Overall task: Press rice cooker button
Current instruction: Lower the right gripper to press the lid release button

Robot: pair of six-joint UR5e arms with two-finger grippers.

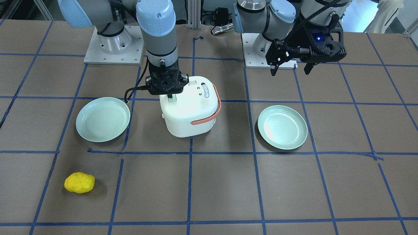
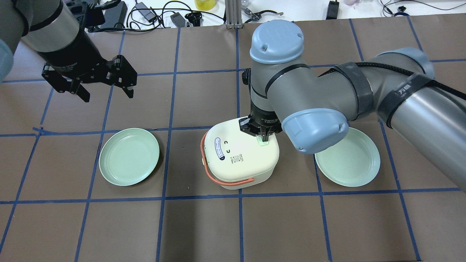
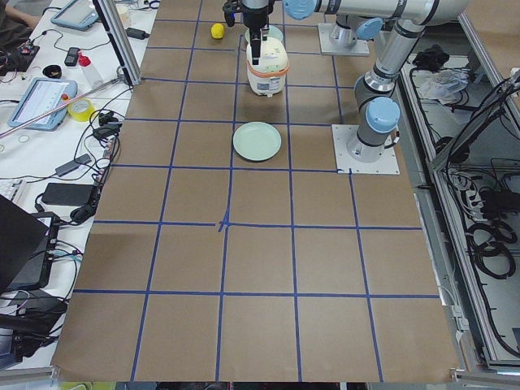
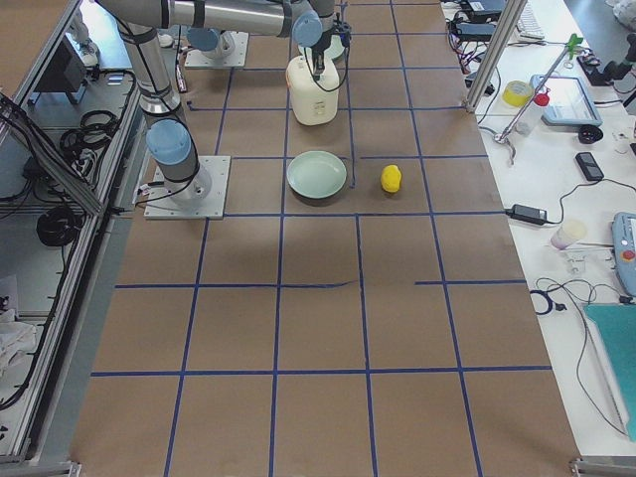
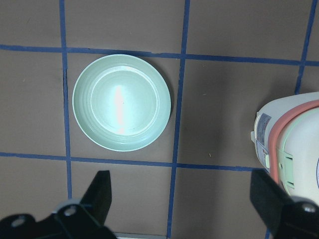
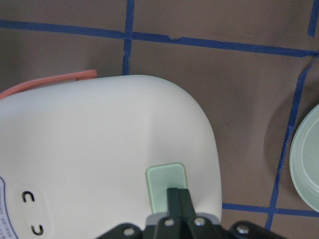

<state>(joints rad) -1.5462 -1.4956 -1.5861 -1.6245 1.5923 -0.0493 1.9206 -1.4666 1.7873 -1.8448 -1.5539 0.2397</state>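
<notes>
Currently, the right claw [image 6: 178,198] is seen closed, tips set on the button [image 6: 164,181] atop the rice cooker [image 2: 240,160], toward the robot-side edge of the tabletop [image 1: 228,189]. The left claw [image 2: 108,95] is held open, aloft.

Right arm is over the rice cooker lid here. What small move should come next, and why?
Probably a short, straight push down. The right pincer is shut, and its joined tips sit over one end of the pale green button on top of the rice cooker. Whether they touch it cannot be told. The cooker looks closed, so the press is likely not finished.
</notes>
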